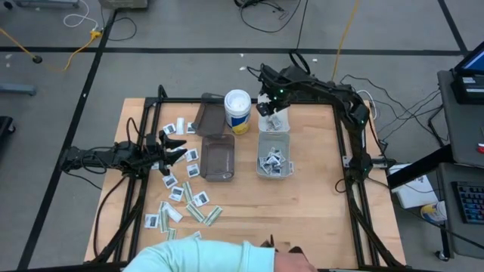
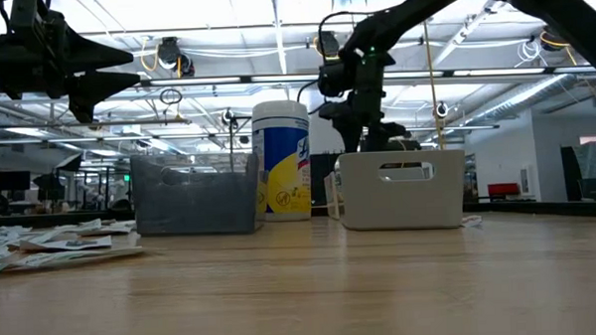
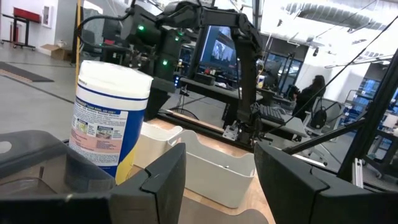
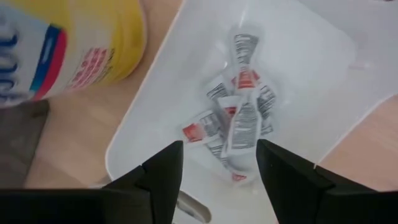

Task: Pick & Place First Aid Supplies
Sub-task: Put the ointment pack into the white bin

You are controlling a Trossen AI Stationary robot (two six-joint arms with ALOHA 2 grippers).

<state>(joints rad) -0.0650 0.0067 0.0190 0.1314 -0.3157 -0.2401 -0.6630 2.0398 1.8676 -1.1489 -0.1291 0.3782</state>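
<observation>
Overhead, the right tool (image 1: 271,113) hangs over the far clear bin (image 1: 261,140), fingers parted and empty, with a heap of packets (image 1: 274,162) lying in the near one. The left tool (image 1: 172,146) hovers spread and empty above the scattered first aid supplies (image 1: 181,193) on the counter (image 1: 302,211), beside the smoky bin (image 1: 218,157); a wipes canister (image 1: 237,110) stands between the bins.

Level across the counter, the right tool (image 2: 361,121) sits just above the far clear bin (image 2: 401,189), and the left tool (image 2: 101,80) is high over the supplies (image 2: 42,246).

From the left wrist, its fingers (image 3: 165,180) stand apart around nothing, facing the canister (image 3: 109,118).

From the right wrist, parted fingers (image 4: 163,168) frame packets (image 4: 239,121) in the bin.
</observation>
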